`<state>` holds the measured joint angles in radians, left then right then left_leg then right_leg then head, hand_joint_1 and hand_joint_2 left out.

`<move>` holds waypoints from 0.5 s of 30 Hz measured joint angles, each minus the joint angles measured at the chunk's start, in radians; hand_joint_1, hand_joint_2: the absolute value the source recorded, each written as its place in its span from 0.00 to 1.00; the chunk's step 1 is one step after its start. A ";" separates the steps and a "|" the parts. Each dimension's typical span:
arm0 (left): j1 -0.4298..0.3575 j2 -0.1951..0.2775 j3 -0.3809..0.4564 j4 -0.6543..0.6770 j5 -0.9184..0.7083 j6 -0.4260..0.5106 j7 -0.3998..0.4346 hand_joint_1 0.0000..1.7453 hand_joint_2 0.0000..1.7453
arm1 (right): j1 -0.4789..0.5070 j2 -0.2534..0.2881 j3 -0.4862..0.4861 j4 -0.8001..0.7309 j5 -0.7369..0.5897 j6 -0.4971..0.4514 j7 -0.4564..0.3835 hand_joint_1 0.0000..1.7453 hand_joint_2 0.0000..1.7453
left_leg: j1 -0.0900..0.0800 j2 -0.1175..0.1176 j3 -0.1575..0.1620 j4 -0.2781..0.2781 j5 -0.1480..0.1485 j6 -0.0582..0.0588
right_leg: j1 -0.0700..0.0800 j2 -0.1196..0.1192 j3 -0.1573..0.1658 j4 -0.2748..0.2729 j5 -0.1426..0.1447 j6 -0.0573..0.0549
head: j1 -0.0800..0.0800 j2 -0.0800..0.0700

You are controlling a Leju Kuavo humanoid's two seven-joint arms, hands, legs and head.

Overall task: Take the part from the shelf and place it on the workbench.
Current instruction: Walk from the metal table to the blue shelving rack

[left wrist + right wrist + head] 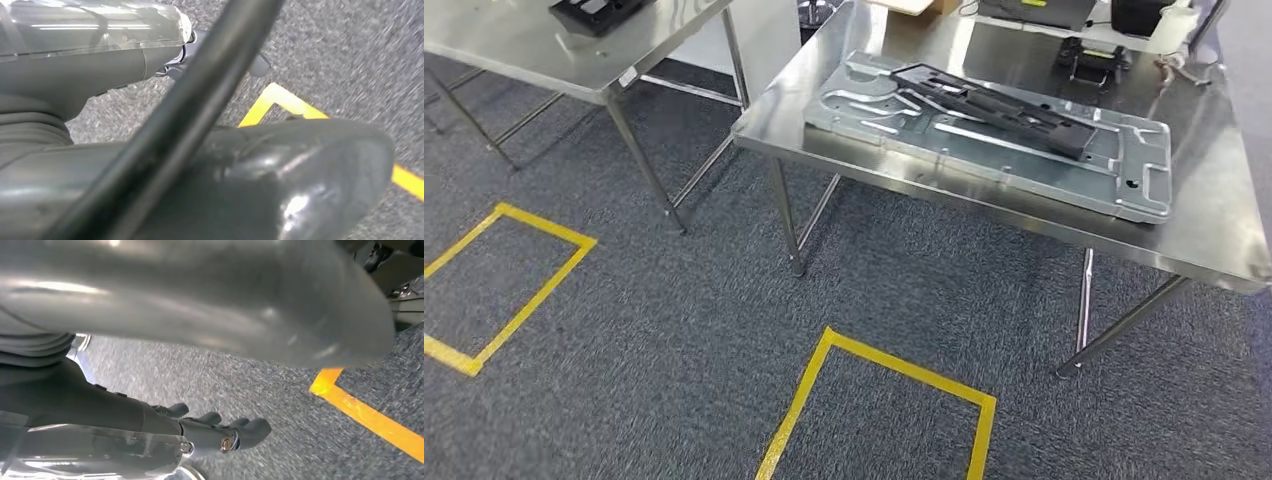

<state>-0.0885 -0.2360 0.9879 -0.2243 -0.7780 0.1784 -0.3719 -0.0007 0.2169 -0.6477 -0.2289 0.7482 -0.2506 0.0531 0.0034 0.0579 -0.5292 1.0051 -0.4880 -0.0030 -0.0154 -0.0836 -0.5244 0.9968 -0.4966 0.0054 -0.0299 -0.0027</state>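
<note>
The black part lies on a grey metal plate on the steel counter, well apart from both hands. The left robot hand hangs over the carpet, crossed by a dark bar; its grip cannot be told. The right robot hand holds nothing, fingers loosely extended above the carpet near yellow tape.

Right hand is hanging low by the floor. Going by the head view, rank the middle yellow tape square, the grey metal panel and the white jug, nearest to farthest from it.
From the right hand:
1. yellow tape square: on the floor, just ahead.
2. grey metal panel: on the workbench.
3. white jug: the bench's far right end.
</note>
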 joint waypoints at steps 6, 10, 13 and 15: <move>0.004 0.001 0.007 0.000 0.000 0.000 0.000 0.00 0.00 | -0.007 0.002 0.000 0.002 0.006 0.010 0.001 0.00 0.00 | 0.003 -0.049 -0.002 -0.019 0.020 0.041 | -0.005 0.049 -0.041 0.111 -0.080 0.027 | 0.000 0.000; 0.005 0.001 0.008 0.000 0.004 -0.001 0.001 0.00 0.00 | -0.006 0.001 0.001 0.006 0.015 0.028 0.001 0.00 0.00 | -0.004 -0.093 -0.008 -0.015 0.024 0.047 | -0.005 0.080 -0.128 0.281 -0.129 0.026 | 0.000 0.000; 0.005 0.000 0.008 0.000 0.006 -0.003 0.001 0.00 0.00 | -0.003 -0.002 0.001 0.006 0.019 0.033 0.001 0.00 0.00 | -0.007 -0.131 -0.008 -0.007 0.021 0.043 | -0.004 0.124 -0.052 0.102 -0.021 0.011 | 0.000 0.000; 0.004 -0.002 0.008 0.000 0.006 -0.004 0.001 0.00 0.00 | -0.003 -0.004 0.002 0.007 0.019 0.033 0.002 0.00 0.00 | -0.006 -0.151 -0.016 -0.001 0.020 0.034 | -0.004 0.157 -0.019 0.019 0.004 0.004 | 0.000 0.000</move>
<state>-0.0848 -0.2378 0.9960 -0.2242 -0.7719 0.1741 -0.3711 -0.0035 0.2128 -0.6456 -0.2215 0.7676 -0.2178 0.0547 -0.0029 -0.0929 -0.5455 1.0039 -0.4684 0.0312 -0.0191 0.0737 -0.5437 1.0157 -0.4921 0.0094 -0.0298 -0.0027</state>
